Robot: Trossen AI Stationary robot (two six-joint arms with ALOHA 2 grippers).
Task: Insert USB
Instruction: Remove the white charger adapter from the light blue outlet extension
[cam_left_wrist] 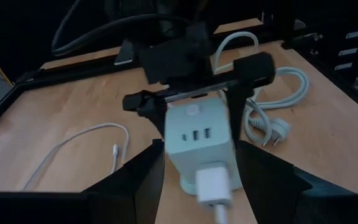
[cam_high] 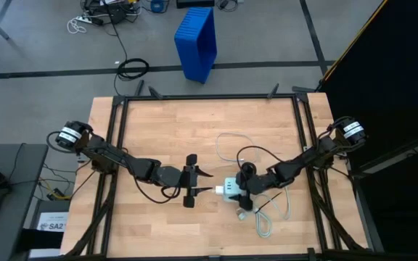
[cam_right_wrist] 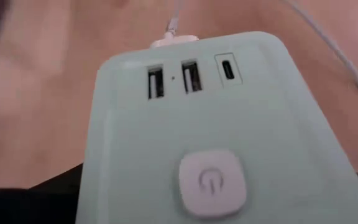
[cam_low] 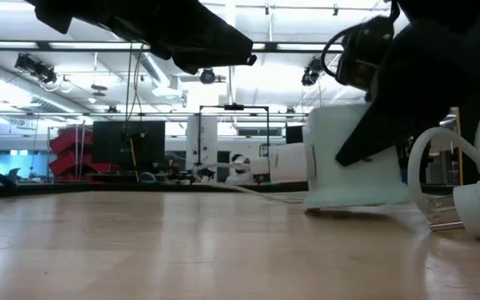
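The pale green-white charger block (cam_high: 229, 188) (cam_left_wrist: 191, 140) (cam_right_wrist: 216, 143) sits near the table's middle, slightly tilted in the low view (cam_low: 352, 158). The USB's white plug (cam_left_wrist: 213, 186) (cam_high: 212, 190) (cam_right_wrist: 174, 41) sticks level out of the block's side below its row of ports; its silvery tip is hidden. My left gripper (cam_high: 202, 182) (cam_left_wrist: 201, 171) is open, its fingers well higher than the plug without touching it. My right gripper (cam_high: 247, 183) is shut on the block. My right gripper holds the charger block pinched by two opposite side walls (cam_left_wrist: 232, 121), one finger (cam_left_wrist: 241, 99) on each, coming from above and slanting in from the table's right. The block is slightly tilted, with its lower edge (cam_low: 340, 202) at the table.
The thin cable's other end (cam_left_wrist: 115, 149) lies loose on the wood toward the far side. A thicker white cord with a grey plug (cam_left_wrist: 278, 134) (cam_low: 473, 204) lies right of the block. Black frame rails (cam_high: 115, 145) border the table; a blue crate (cam_high: 197, 40) stands beyond it.
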